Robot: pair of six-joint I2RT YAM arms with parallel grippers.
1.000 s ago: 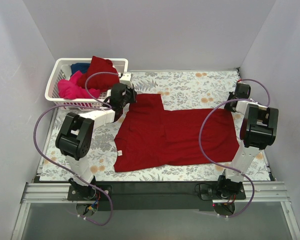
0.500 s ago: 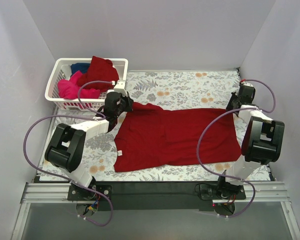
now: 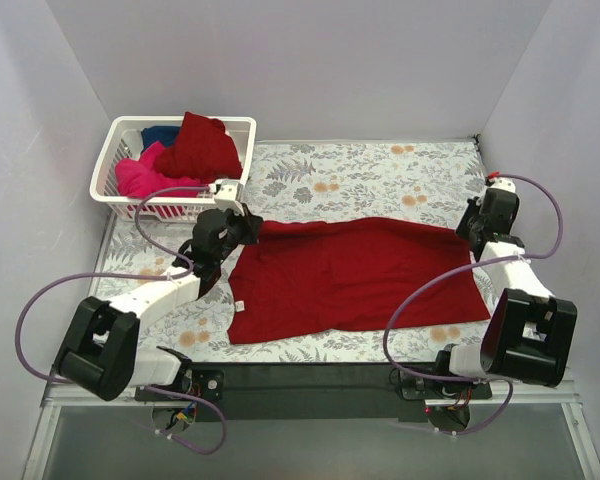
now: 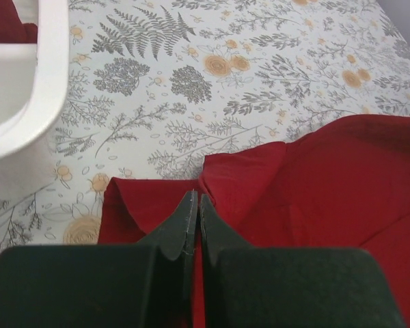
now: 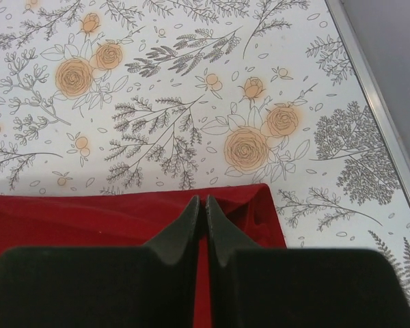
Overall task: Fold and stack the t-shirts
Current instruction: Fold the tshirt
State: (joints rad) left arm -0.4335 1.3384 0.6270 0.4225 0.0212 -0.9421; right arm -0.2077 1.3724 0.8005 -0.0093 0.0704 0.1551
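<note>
A dark red t-shirt (image 3: 350,285) lies spread across the flowered table. Its far edge is raised and drawn toward the near side. My left gripper (image 3: 244,228) is shut on the far left corner of that edge. In the left wrist view its fingers (image 4: 195,199) pinch the red cloth (image 4: 328,178). My right gripper (image 3: 470,228) is shut on the far right corner. In the right wrist view the jaws (image 5: 200,201) are closed on the cloth's edge (image 5: 68,219). A second dark red shirt (image 3: 198,145), a hot pink one (image 3: 145,176) and a dark blue one (image 3: 160,133) lie in the basket.
The white lattice basket (image 3: 115,130) stands at the far left corner, close behind my left gripper; its rim shows in the left wrist view (image 4: 51,75). Grey walls close in the table on three sides. The table's right edge (image 5: 376,96) runs near my right gripper.
Both grippers have moved toward the near edge, pulling the shirt's far edge with them. The far left sleeve no longer sticks out, and the shirt looks shorter front to back.
</note>
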